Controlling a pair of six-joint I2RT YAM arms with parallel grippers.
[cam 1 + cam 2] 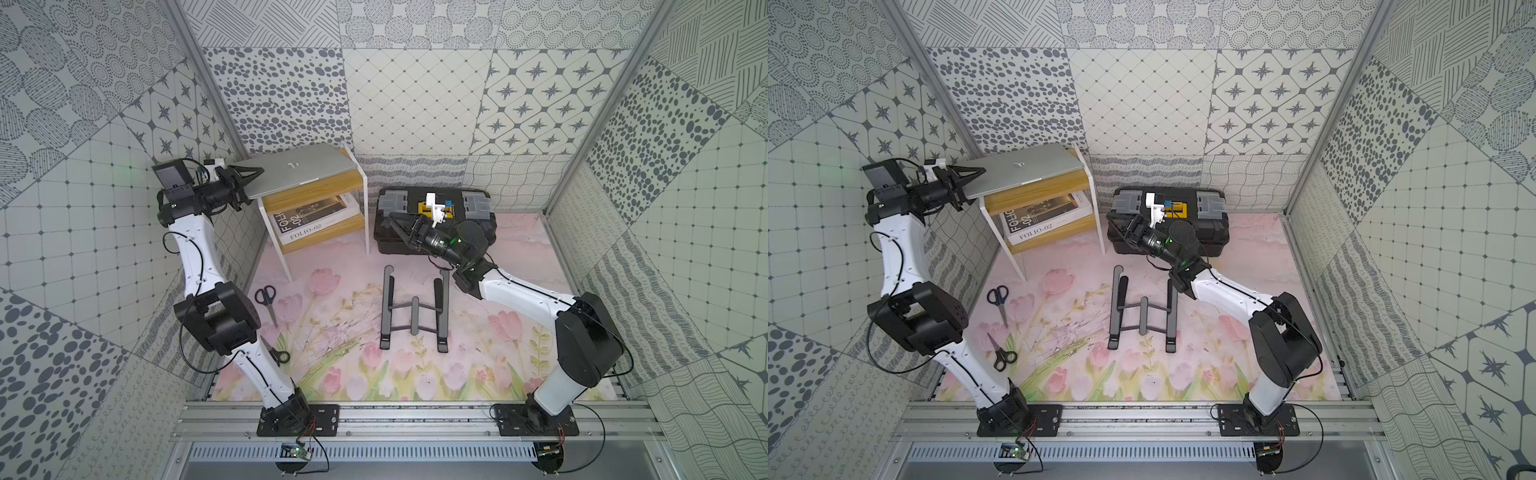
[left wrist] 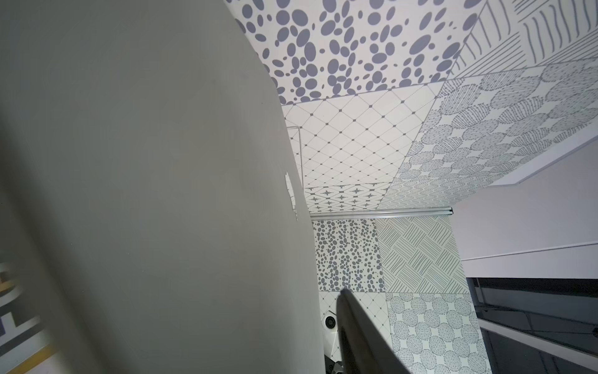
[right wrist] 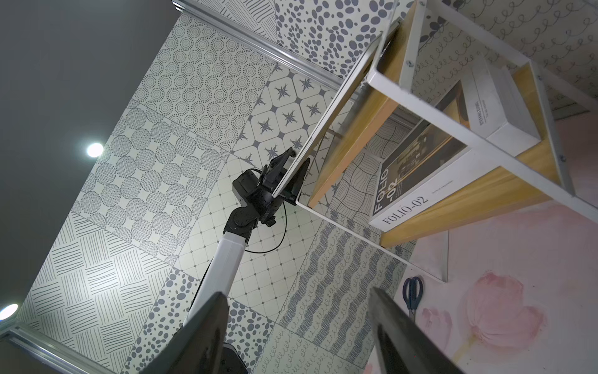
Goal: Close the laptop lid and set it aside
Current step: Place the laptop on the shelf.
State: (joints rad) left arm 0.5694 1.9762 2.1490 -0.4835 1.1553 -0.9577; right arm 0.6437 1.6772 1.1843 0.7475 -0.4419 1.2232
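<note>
Both top views show one laptop (image 1: 301, 170), its lid (image 1: 1021, 166) shut, atop one wooden shelf (image 1: 307, 195) in the far left corner. The left gripper (image 1: 253, 183) is open astride the laptop's edge. The right gripper (image 3: 296, 291) is open and empty. On the tulip-print worktop (image 1: 353, 291), ringed by patterned walls (image 1: 415, 104), are two scissors (image 1: 998, 297) (image 1: 1003, 355), one stand (image 1: 415, 316) and one toolbox (image 1: 478, 203).

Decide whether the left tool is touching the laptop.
Cannot tell. The left tool straddles the edge of the laptop. The left wrist view shows one finger clear of it, but the other is hidden beneath.
</note>
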